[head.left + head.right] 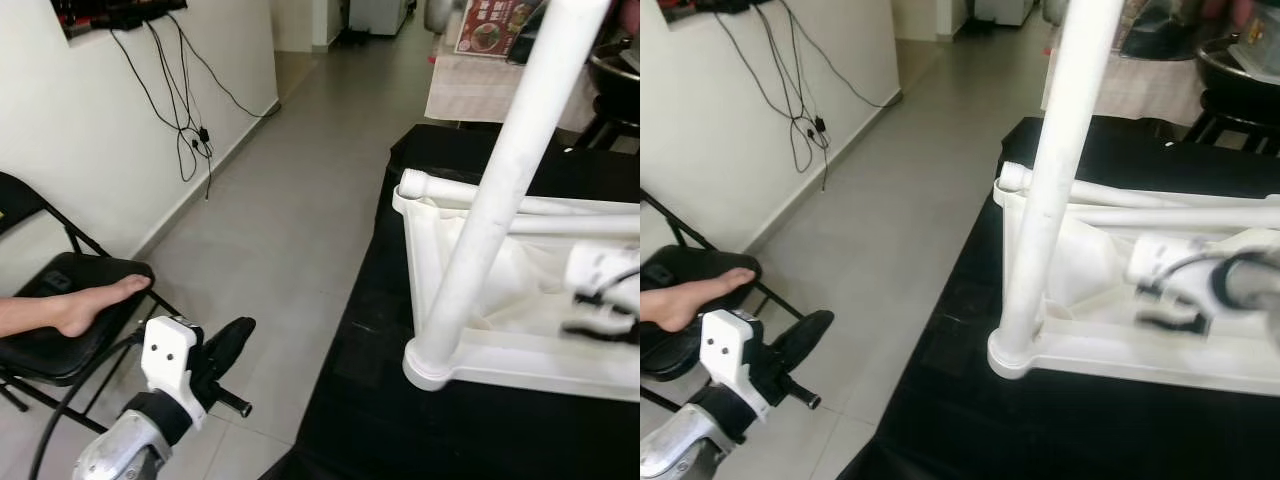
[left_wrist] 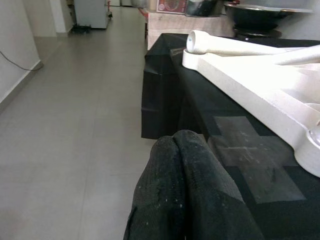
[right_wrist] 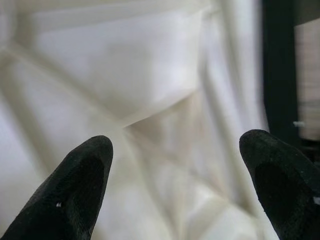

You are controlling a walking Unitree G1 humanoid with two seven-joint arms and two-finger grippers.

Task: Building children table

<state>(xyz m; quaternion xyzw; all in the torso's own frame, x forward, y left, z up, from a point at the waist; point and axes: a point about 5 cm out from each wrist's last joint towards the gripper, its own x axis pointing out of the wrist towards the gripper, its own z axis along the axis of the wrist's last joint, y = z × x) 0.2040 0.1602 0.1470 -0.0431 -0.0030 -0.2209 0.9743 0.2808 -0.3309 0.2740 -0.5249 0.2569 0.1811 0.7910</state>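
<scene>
Left gripper (image 1: 232, 345): nearest the head camera, low at the left, hanging over grey floor tiles (image 1: 290, 200) beside the black-draped work surface (image 1: 370, 400); both black fingers (image 2: 185, 190) pressed together, holding nothing. 
Folding chair (image 1: 60, 320): black, at the far left against the white wall; a person's bare foot (image 1: 85, 305) rests on its seat. 
Cables (image 1: 185, 110): black, hanging down the wall above the skirting. 
Children's table top (image 1: 520, 350): white plastic, lying upside down on the black cloth, ribbed underside facing up. 
Table leg (image 1: 500, 190): white tube, standing upright and slightly tilted in the near-left corner socket; a second leg (image 1: 470, 190) lies flat along the far edge of the top. 
Right gripper (image 3: 175, 190): blurred, over the underside of the table top toward its right; fingers spread wide apart, nothing between them. 
Dark pan (image 1: 1240, 85): beyond the surface, upper right.
</scene>
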